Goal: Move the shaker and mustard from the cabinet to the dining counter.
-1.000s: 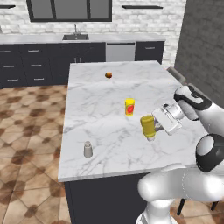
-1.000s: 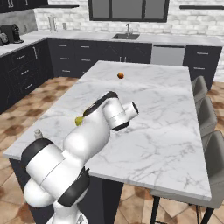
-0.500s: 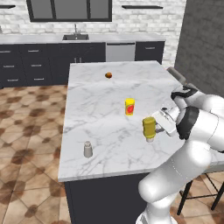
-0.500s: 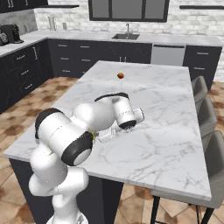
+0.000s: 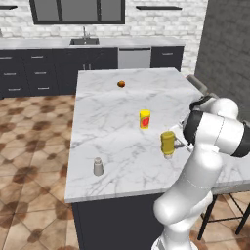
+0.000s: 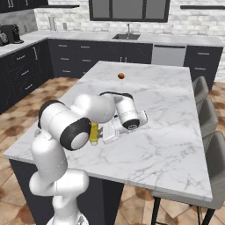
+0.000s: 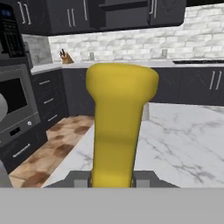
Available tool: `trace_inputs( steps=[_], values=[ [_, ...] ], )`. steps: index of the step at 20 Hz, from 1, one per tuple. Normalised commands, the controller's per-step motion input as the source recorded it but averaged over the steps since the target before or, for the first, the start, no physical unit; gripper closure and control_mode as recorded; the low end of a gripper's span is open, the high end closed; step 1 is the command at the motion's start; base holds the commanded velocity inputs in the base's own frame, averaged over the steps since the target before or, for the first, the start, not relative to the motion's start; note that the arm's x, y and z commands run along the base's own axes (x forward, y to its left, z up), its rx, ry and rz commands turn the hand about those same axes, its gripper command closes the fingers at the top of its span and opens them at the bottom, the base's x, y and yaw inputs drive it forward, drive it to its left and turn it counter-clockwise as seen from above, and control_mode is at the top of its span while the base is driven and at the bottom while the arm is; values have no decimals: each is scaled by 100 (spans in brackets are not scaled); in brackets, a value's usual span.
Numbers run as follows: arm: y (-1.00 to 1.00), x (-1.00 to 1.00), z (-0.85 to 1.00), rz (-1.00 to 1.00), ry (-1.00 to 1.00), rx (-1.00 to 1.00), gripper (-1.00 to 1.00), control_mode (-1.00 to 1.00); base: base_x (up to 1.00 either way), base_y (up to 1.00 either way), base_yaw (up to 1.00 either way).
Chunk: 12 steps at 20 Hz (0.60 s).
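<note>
From the hand's own camera, the mustard (image 7: 118, 127) stands right in front, upside down, its wider end at the top and the narrower body running down between the two fingertips (image 7: 81, 181), one on each side of its lower end. The fingers are pressed against the bottle's sides, so the gripper (image 7: 111, 180) is clamped on the mustard.

From the left base view the same bottle (image 5: 167, 142) is held upside down over the dining counter (image 5: 112, 122), near its right-hand part, with the gripper (image 5: 177, 143) reaching in from the right, mostly hidden by the arm's big white forearm. I cannot tell whether the bottle's cap touches the marble or hangs just above it. In the right base view only a sliver of the mustard (image 6: 93, 132) shows behind the arm's elbow, with the white hand (image 6: 110, 132) lying level just beside it.

A little farther across the marble, a shorter bright yellow cylinder (image 5: 144, 118) with a red mark stands apart from the mustard. Toward the near left corner of the island the shaker (image 5: 98, 166) stands upright, well apart from the gripper. Farther on, a small brown-orange round thing (image 5: 121, 84) lies near the island's far end. Beyond that run the dark drawer units (image 5: 29, 73) and the sink (image 5: 86, 41) against the brick wall.
</note>
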Motion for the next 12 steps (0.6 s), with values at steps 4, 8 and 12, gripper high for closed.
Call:
trace_inputs(
  steps=[4,8,12],
  values=[
    [0,0,-18,0,0,0,100,-100,0,0,0],
    [0,0,-19,0,-1,0,100,-100,0,0,0],
    [0,0,-17,0,-2,0,100,-100,0,0,0]
  ],
)
